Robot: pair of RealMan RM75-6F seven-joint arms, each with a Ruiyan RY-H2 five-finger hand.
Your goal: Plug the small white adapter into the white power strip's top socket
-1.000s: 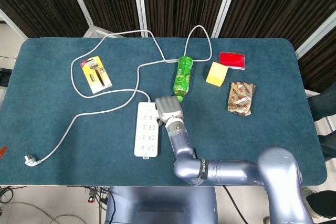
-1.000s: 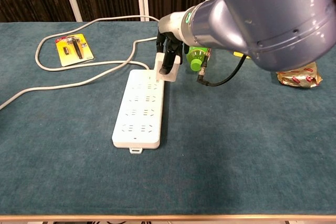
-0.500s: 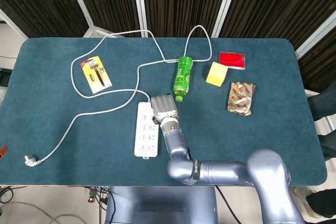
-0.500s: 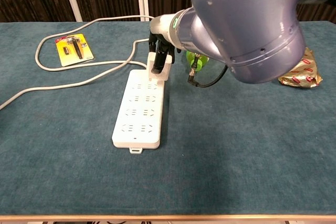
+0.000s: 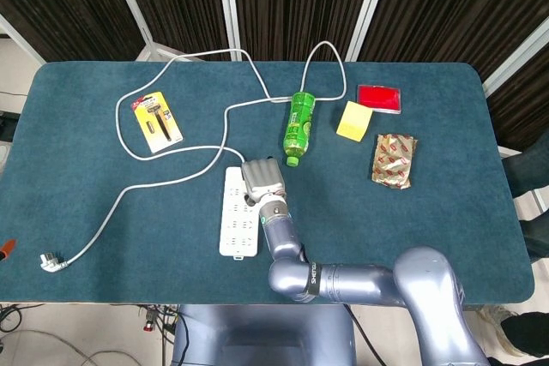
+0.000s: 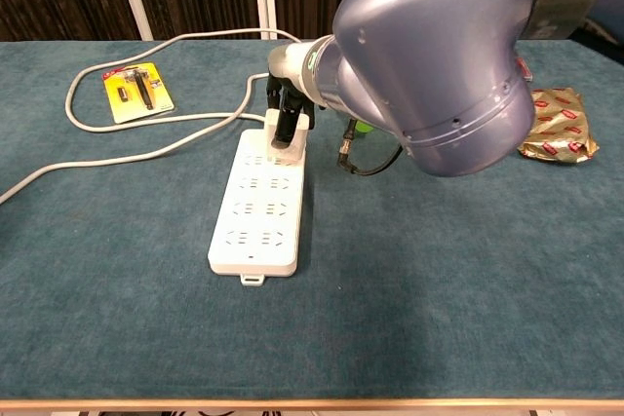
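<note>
right hand (image 6: 289, 116) pinching the small white adapter (image 6: 285, 139) | sits over power strip (image 6: 259, 209) far-end socket | light, rigid plastic, grip its sides | left hand not visible

1. The small white adapter (image 6: 289, 139) is a compact white block, upright, held by the right hand (image 6: 290, 114) at the top end of the strip, over its top socket row; whether it is seated cannot be told.
2. The white power strip (image 6: 259, 204) lies flat on the table, long and rectangular with rows of sockets, its grey cord leaving the far end.
</note>
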